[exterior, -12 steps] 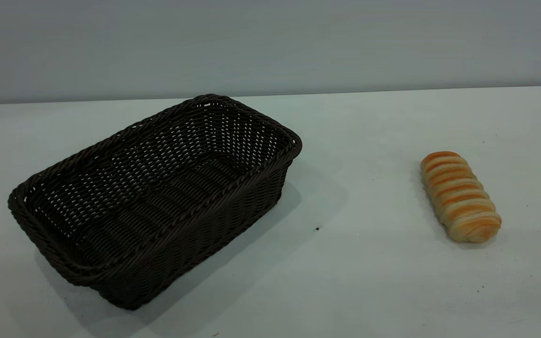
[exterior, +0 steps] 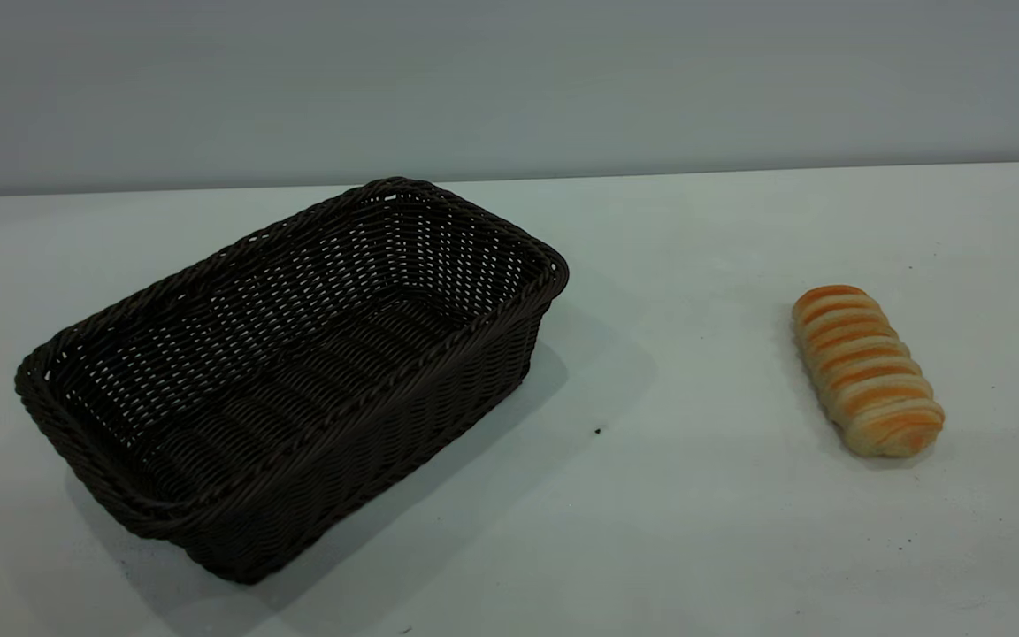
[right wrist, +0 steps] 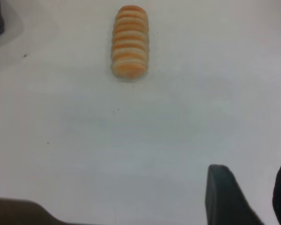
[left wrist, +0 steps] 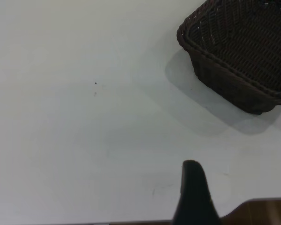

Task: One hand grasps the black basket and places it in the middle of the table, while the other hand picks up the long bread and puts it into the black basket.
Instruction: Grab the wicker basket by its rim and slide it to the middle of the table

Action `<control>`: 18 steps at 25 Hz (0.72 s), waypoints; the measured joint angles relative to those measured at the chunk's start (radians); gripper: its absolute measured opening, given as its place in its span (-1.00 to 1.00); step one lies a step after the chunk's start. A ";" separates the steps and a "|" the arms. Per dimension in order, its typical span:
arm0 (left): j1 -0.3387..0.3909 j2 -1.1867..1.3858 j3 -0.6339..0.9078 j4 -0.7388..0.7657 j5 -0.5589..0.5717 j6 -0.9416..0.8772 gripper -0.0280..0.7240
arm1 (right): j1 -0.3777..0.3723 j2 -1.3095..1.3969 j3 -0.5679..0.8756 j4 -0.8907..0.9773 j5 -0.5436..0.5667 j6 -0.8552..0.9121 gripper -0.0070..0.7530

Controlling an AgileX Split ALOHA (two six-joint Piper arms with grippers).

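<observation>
The black basket (exterior: 288, 372) stands empty on the left part of the table (exterior: 669, 513), set at an angle. The long bread (exterior: 866, 370) lies on the table at the right, well apart from the basket. Neither gripper shows in the exterior view. In the left wrist view the left gripper (left wrist: 243, 187) hovers over bare table near its edge, open and empty, with only one finger (left wrist: 193, 190) in view and the basket's corner (left wrist: 234, 51) farther off. In the right wrist view the right gripper (right wrist: 250, 180) is open and empty, short of the bread (right wrist: 129, 41).
A grey wall (exterior: 509, 80) backs the table's far edge. Small dark specks (exterior: 598, 431) dot the tabletop between basket and bread. The table's brown front edge shows in the left wrist view (left wrist: 267, 211) and the right wrist view (right wrist: 14, 211).
</observation>
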 joint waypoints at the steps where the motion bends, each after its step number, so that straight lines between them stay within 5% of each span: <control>1: 0.000 0.000 0.000 0.000 0.000 0.000 0.62 | 0.000 0.000 0.000 0.000 0.000 0.000 -0.35; 18: 0.000 0.000 0.000 0.043 0.000 0.007 0.62 | 0.000 0.000 0.000 0.000 0.000 0.000 -0.35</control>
